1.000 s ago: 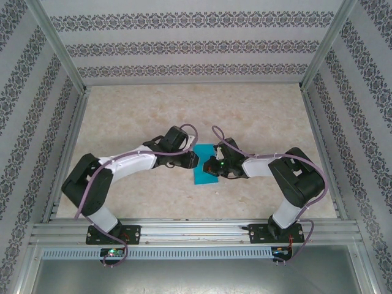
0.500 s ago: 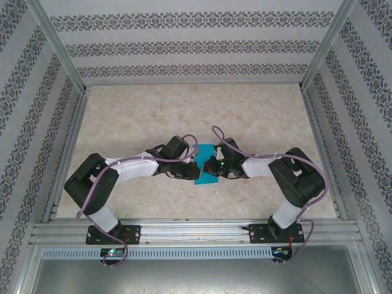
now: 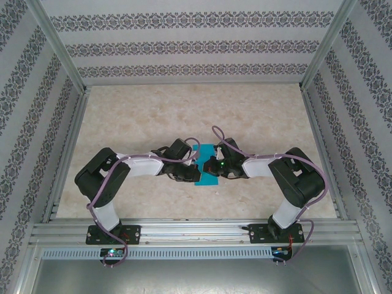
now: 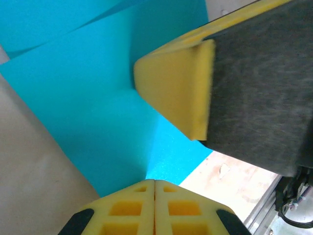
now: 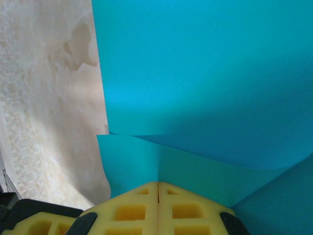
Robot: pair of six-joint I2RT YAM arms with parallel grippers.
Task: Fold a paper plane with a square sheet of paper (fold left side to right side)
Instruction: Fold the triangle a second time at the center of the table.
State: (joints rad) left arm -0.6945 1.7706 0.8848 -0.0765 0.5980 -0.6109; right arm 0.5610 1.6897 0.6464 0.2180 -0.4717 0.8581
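Currently: the square sheet of paper (image 3: 208,179), teal, part-folded, at frame centre on the table (image 3: 153,110); left gripper (image 4: 155,185) and right gripper (image 5: 158,186), jaws each pressed together, apparently pinching it; recommended handling is to match the left edge squarely to the right before creasing.

I see the beige marbled table (image 3: 135,116) filling the middle of the top frame. The teal square sheet of paper (image 3: 206,178) rests on it just below centre, one layer lifted.
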